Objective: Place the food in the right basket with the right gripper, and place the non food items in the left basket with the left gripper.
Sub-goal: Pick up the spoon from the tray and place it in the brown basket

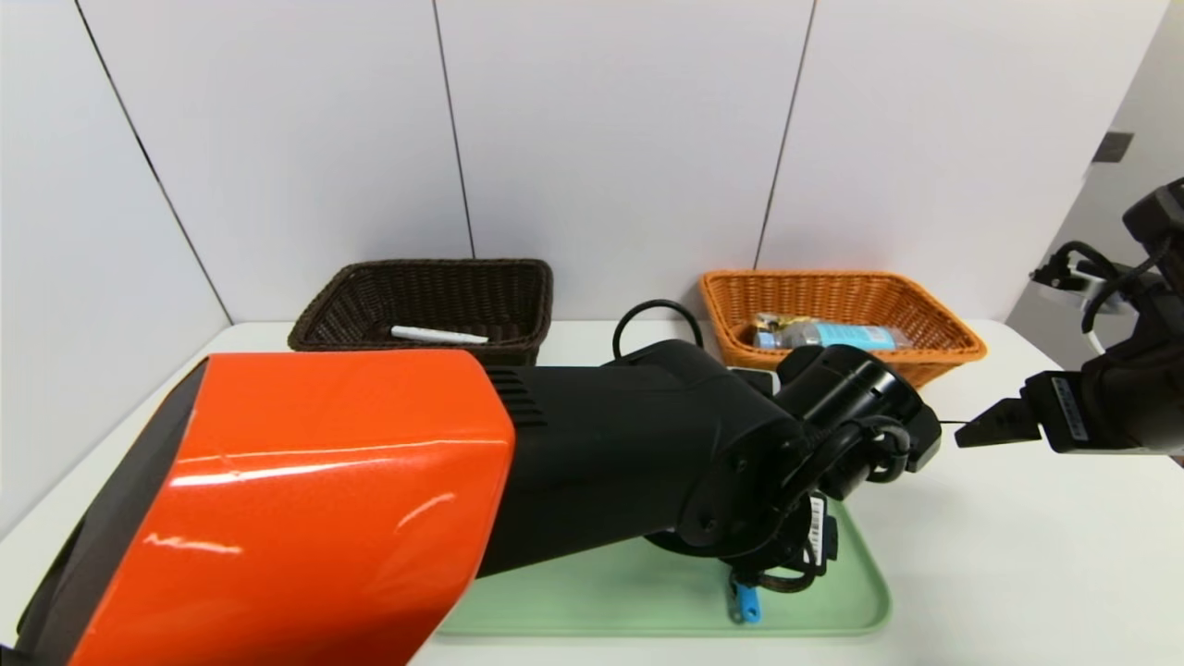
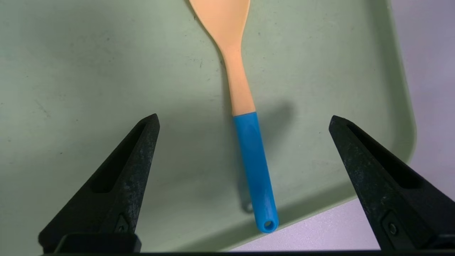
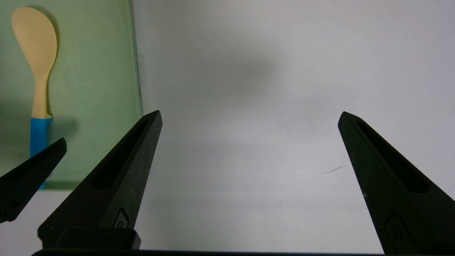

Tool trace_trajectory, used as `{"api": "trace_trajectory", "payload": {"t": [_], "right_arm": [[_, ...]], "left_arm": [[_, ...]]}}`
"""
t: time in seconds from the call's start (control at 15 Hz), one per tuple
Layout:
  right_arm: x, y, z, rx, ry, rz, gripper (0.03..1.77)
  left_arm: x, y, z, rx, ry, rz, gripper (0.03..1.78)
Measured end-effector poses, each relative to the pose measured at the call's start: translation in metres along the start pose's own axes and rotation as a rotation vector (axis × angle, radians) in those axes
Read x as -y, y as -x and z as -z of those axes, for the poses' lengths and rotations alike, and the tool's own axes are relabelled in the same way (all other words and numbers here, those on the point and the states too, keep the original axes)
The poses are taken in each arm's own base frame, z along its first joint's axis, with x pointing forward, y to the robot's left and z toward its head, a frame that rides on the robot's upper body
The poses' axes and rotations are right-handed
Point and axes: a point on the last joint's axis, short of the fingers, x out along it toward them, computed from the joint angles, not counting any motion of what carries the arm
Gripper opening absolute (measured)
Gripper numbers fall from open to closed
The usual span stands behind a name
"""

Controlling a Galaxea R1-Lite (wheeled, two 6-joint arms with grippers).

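A rice spoon (image 2: 249, 156) with a tan blade and blue handle lies on the green tray (image 2: 89, 71), its handle end resting on the tray's rim. My left gripper (image 2: 243, 116) hangs open just above it, with the handle between the two fingers and touching neither. In the head view the left arm hides most of the tray (image 1: 601, 592), and only the spoon's blue tip (image 1: 746, 603) shows. My right gripper (image 3: 250, 113) stands open and empty over bare table, right of the tray (image 3: 96, 71). The spoon (image 3: 37, 71) also shows in the right wrist view.
The dark brown left basket (image 1: 425, 287) at the back holds a white stick-like item (image 1: 438, 335). The orange right basket (image 1: 934, 319) holds a blue-labelled bottle (image 1: 832, 335). White table (image 1: 1017, 555) surrounds the tray, and wall panels stand behind.
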Motion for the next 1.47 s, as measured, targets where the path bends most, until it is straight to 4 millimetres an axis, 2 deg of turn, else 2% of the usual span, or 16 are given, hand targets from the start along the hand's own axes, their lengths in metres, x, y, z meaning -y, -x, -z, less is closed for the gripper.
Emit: {"api": "trace_trajectory", "payload": {"t": [0.53, 1.0, 1.27, 1.47], "right_arm": [[0.000, 0.002, 0.002, 0.005, 0.000, 0.000, 1.71], [0.000, 0.005, 0.004, 0.010, 0.001, 0.001, 1.71], [0.000, 0.006, 0.004, 0.014, 0.002, 0.001, 1.71], [0.000, 0.008, 0.004, 0.022, 0.004, 0.000, 1.71]], "left_arm": [[0.002, -0.019, 0.006, 0.004, -0.031, -0.031, 1.69], [0.003, -0.025, 0.008, -0.002, -0.035, -0.040, 1.69], [0.003, -0.026, 0.009, -0.005, -0.039, -0.042, 1.12], [0.003, -0.027, 0.010, -0.009, -0.039, -0.045, 0.81]]}}
